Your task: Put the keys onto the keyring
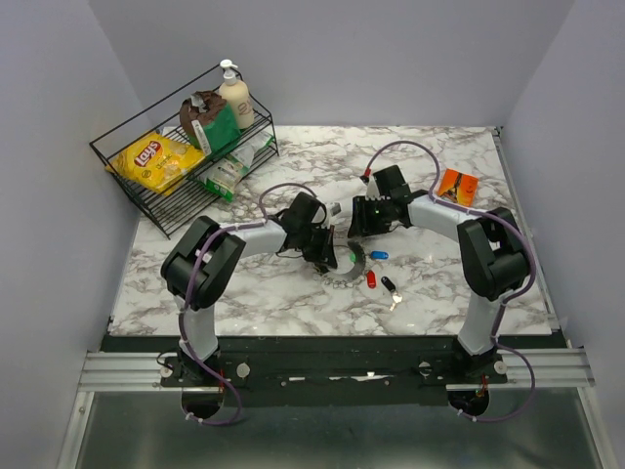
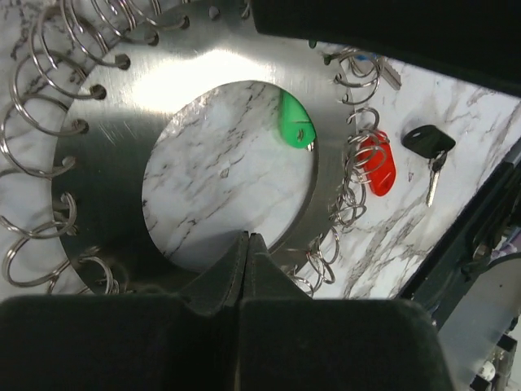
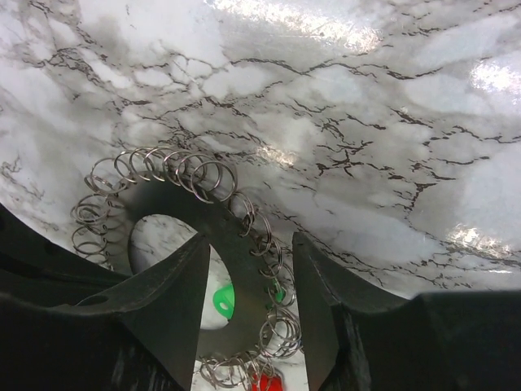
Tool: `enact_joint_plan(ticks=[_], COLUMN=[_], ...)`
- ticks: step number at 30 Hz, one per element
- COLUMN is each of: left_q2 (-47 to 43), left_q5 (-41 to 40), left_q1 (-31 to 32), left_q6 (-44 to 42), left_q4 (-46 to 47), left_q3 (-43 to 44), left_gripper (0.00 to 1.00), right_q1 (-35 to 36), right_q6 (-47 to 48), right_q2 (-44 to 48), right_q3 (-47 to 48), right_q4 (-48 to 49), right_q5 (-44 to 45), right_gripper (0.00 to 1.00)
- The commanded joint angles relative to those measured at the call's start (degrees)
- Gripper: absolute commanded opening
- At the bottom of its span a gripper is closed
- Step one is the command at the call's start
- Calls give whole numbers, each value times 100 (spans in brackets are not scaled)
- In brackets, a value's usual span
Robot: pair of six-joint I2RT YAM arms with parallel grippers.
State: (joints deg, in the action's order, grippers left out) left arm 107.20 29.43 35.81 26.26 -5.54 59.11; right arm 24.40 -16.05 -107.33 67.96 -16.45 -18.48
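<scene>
At the middle of the marbled surface the keyring lies flat between the two arms. It is a grey metal disc with a round open centre and small wire loops strung through holes along its rim.

The left end effector is fully closed, its two fingertips pressed together over the near band of the disc at the edge of the hole. Whether a loop or the disc's edge is pinched between them cannot be told.

The right end effector stands partly open. Its fingers straddle the disc's band and a run of loops without visibly clamping anything.

A green plastic piece shows through the hole, tucked partly beneath the disc's inner edge. The red key lies at the rim with its head overlapped by a few loops. The black key rests on the marble just beyond it, apart from the disc. The blue key sits close to the disc's right side, not on any loop as far as the overhead view shows.

Farther back on the left stands a black wire rack holding a yellow crisp bag and a pump bottle. An orange packet lies at the back right.
</scene>
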Motion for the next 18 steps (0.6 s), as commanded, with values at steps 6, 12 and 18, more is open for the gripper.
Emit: enact_joint_plan(ticks=[6,12,18], left_q2=[231,425,679], left_q5=[-859,-1561,-2151], left_q1=[57,49,49], left_q6=[-429,-525,-622], left_q4=[-1219,-1721,-2091], left_q3=[522,794,1225], left_gripper=[0,0,0], right_q1=[-15,-6,-15], right_q6=[-64,-91,-29], right_q2=[-139,-87,-78], right_q3=[-81,-327,-494], right_q4=[-139,-166,-280], right_q5=[-155,-367,-595], right_gripper=[55,55,54])
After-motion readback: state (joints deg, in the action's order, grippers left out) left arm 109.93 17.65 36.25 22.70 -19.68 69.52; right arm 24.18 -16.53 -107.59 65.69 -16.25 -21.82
